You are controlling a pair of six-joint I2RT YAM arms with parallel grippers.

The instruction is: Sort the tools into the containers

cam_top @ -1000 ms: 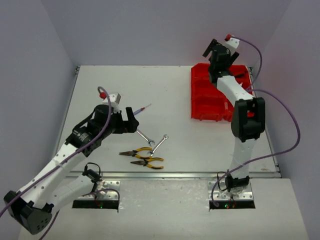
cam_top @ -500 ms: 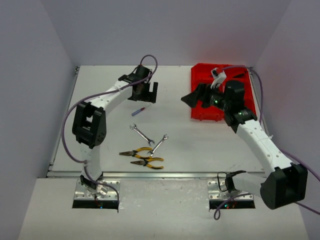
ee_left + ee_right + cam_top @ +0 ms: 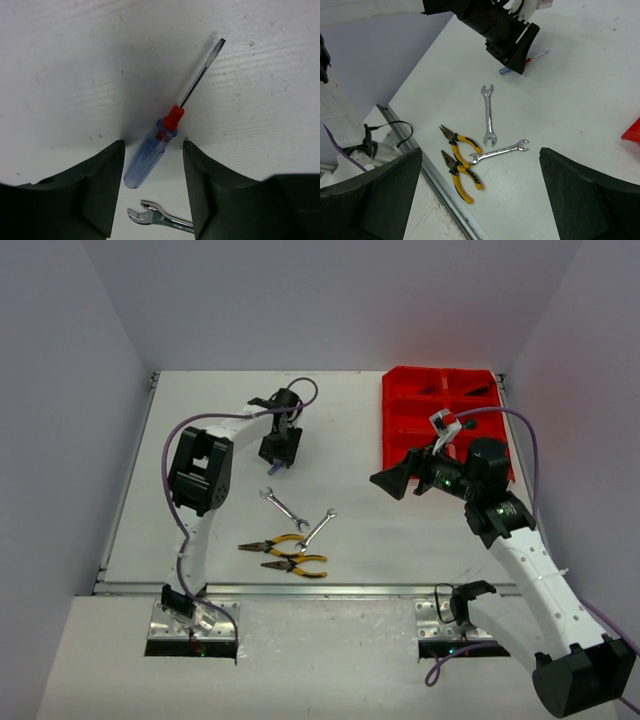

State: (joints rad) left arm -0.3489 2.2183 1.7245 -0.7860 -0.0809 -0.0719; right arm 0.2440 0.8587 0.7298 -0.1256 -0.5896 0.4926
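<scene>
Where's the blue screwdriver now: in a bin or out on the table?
Out: the screwdriver lies flat on the table, straddled by the open left claw, not lifted.

You have a white table (image 3: pixel 340 420) before you, with a thin metal strip (image 3: pixel 350 589) along its near edge. Pale purple walls (image 3: pixel 60 440) close it left, far and right.

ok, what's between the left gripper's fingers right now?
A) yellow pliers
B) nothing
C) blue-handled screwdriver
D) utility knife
C: the left wrist view shows the blue-handled screwdriver lying on the table between the fingers of the left gripper, with the jaws not yet closed on it.
</scene>
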